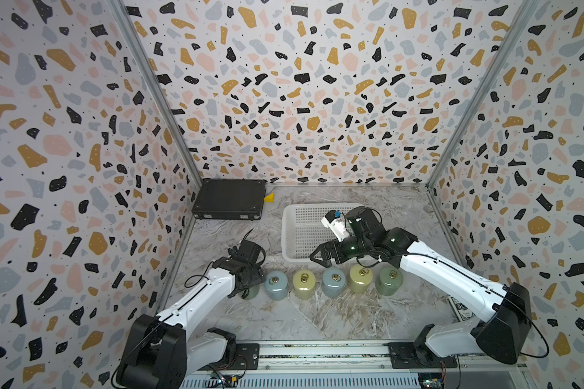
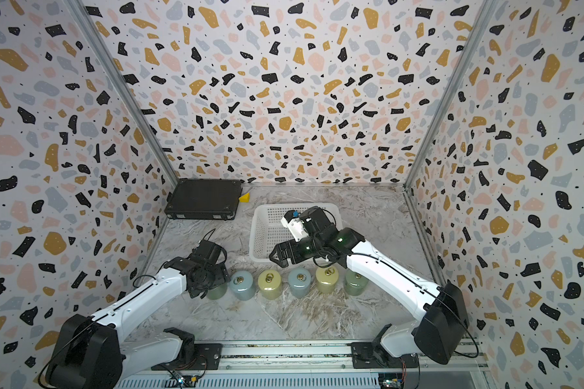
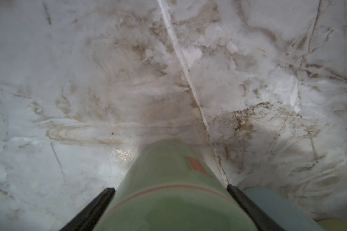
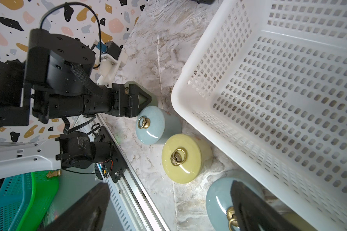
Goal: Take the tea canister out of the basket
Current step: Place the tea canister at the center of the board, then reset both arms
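A green tea canister [image 3: 168, 196] stands on the marble table at the left end of a row of several canisters, in front of the basket. My left gripper [image 1: 250, 286] reaches down over it, one finger [image 3: 100, 202] at each side and close to its wall. Whether they touch it does not show. The white perforated basket [image 1: 300, 229] has nothing in it in the right wrist view, basket [image 4: 288, 100]. My right gripper [image 1: 317, 257] hangs over the basket's front rim, open and holding nothing, right gripper [image 4: 168, 210]. Its arm hides the basket's right part in both top views.
The row continues rightward with a blue canister [image 1: 276, 284], a yellow canister [image 1: 304, 284] and more. A flat black case [image 1: 230, 198] and a yellow wedge [image 1: 269, 198] lie at the back left. A card box [image 1: 461, 308] sits under the right arm.
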You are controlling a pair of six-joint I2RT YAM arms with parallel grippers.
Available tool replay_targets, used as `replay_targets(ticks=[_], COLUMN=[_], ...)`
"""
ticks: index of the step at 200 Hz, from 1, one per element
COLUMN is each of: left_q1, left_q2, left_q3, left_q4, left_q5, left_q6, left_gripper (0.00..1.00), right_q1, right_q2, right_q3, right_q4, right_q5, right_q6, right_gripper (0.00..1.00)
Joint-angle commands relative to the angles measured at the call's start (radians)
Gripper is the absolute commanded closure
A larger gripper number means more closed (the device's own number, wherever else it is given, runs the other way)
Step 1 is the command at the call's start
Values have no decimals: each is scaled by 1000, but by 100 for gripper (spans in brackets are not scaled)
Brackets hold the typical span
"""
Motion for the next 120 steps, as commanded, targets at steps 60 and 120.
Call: replay_targets(ticks=[60, 120], left_q1=[1, 1], left_q2=[-71, -101], left_q3=[75, 309], left_q4=[-85, -160], left_q5=[-24, -27], left_q6=[28, 199], left_gripper=[0, 0], right_q1=[6, 0], right_q2=[-39, -90], right_q3=[7, 17], right_q4=[-26, -162], right_q5=[60, 456], right_q6=[-3, 8], right_gripper=[1, 1])
